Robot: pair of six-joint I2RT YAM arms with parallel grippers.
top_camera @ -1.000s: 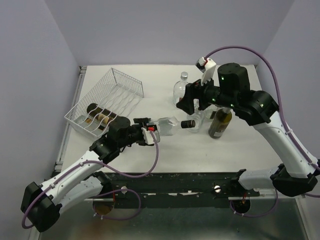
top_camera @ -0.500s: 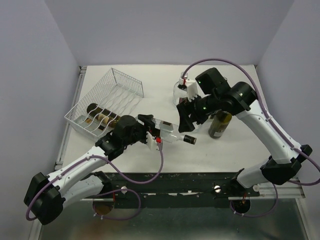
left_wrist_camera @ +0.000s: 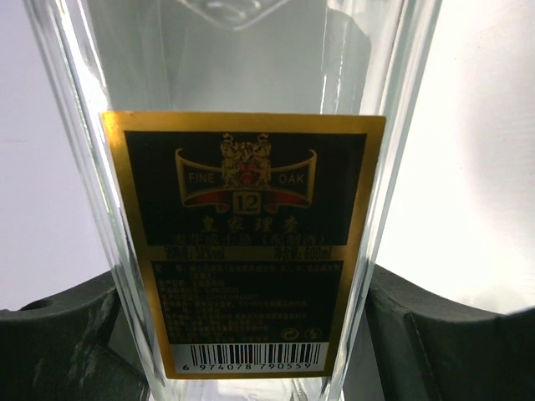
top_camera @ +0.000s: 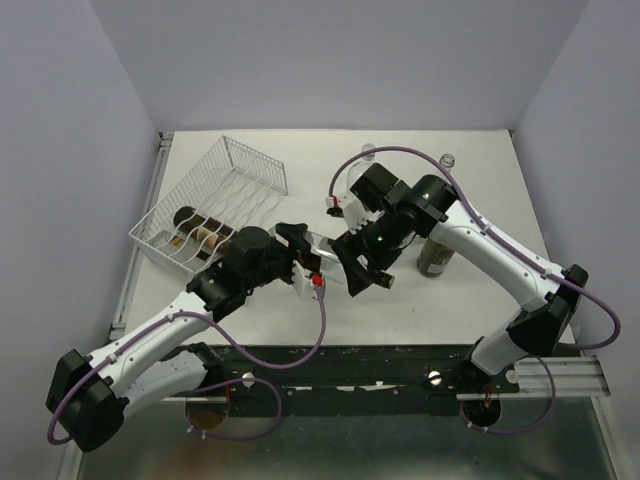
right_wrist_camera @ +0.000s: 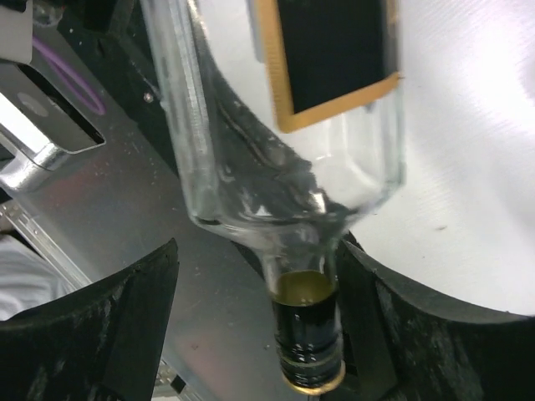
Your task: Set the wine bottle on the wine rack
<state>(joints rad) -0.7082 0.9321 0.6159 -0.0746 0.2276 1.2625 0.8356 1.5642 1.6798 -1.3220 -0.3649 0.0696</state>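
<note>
Glass wine bottle in left gripper

The overhead view is bright and even, lit diffusely from above. The white tabletop carries only soft, faint shadows beneath the arms toward its near edge. In the left wrist view the clear glass bottle and its black-and-gold label are sharp, while the background washes out almost to white. In the right wrist view the label is soft, glare streaks the bottle's shoulder, and the tabletop is overexposed.
</note>
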